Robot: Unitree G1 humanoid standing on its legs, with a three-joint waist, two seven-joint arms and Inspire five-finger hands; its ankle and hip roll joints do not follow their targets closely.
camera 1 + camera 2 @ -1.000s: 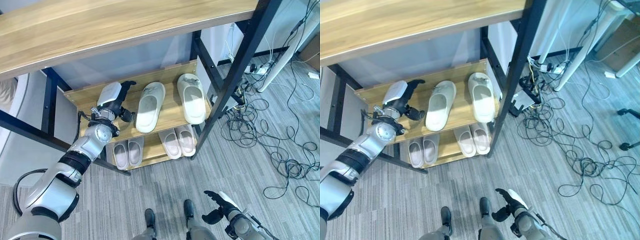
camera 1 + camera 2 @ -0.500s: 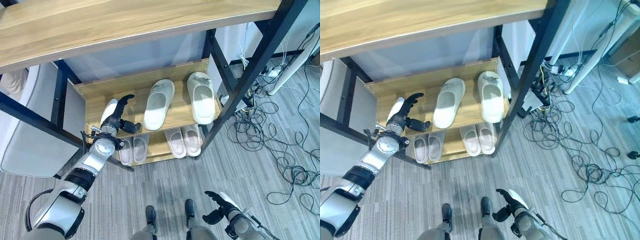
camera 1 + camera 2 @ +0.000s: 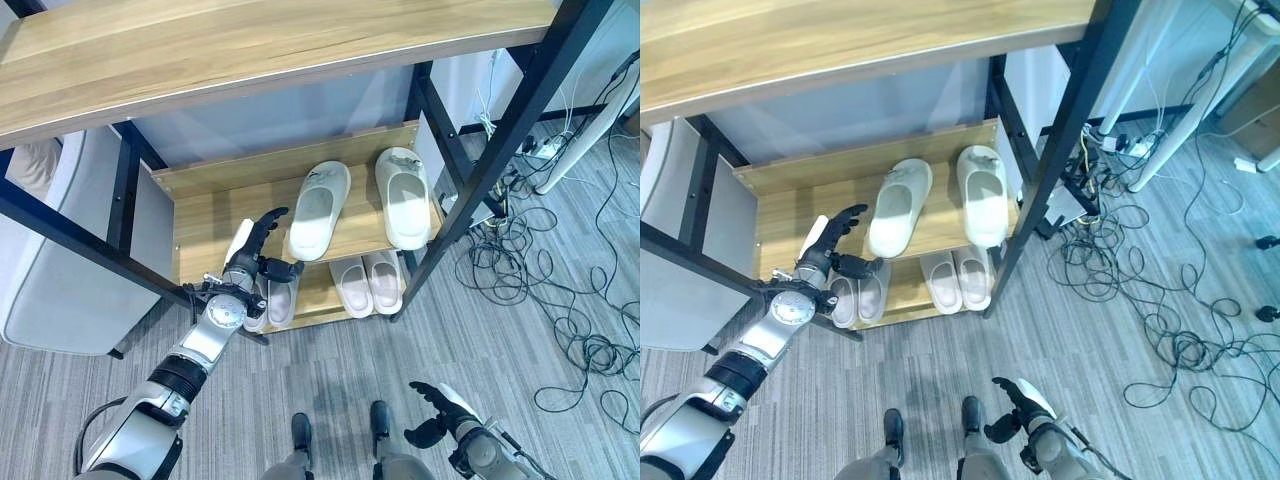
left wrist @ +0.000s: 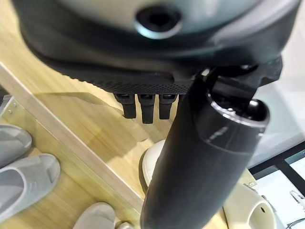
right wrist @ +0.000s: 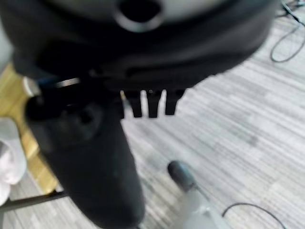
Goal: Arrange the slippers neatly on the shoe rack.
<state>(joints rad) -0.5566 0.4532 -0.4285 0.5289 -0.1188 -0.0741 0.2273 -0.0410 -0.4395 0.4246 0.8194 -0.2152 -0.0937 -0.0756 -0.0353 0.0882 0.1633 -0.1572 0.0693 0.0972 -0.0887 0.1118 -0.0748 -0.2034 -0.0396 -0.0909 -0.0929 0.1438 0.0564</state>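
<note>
Left hand (image 3: 255, 262) hovers at the front edge of the shoe rack's (image 3: 200, 205) upper shelf, fingers spread and thumb apart, holding nothing. Two cream slippers (image 3: 318, 208) lie side by side on that shelf, toward the rack's right end, the left one angled, the right one (image 3: 402, 195) straighter. Two grey pairs (image 3: 363, 282) sit on the rack's lower shelf. Right hand (image 3: 437, 412) hangs low above the grey floor (image 3: 560, 420), well clear of the rack, fingers loosely curled and empty.
</note>
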